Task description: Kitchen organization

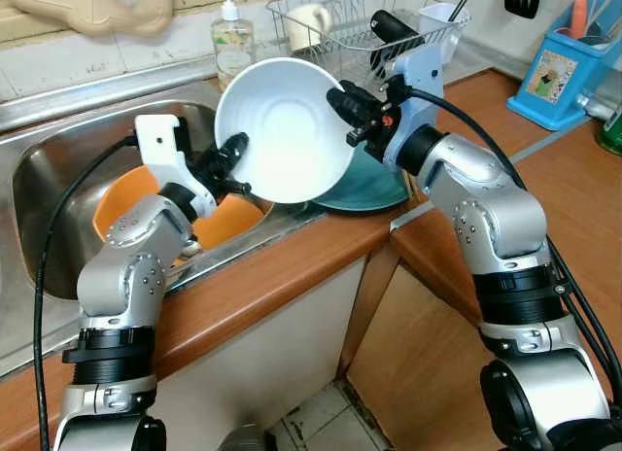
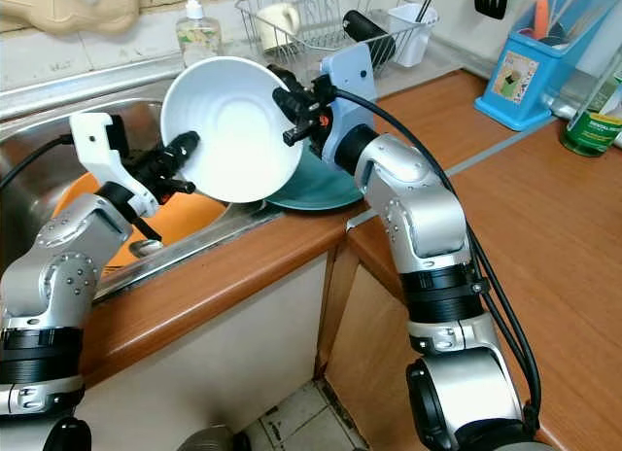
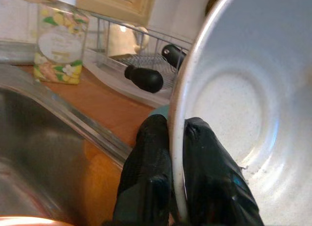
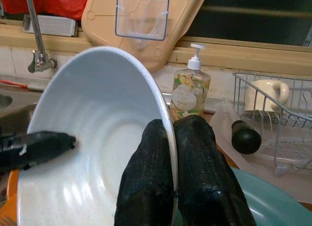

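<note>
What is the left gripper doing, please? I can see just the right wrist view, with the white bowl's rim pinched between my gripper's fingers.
Observer: The left gripper is shut on the white bowl's opposite rim, so both grippers hold it.
Operator: Thanks. What lies beneath the bowl?
Observer: It hangs over the sink's right edge, with an orange bowl in the basin.
Operator: Is there a rack nearby?
Observer: Yes, a wire dish rack stands behind the right gripper, beside a teal plate on the counter.
</note>
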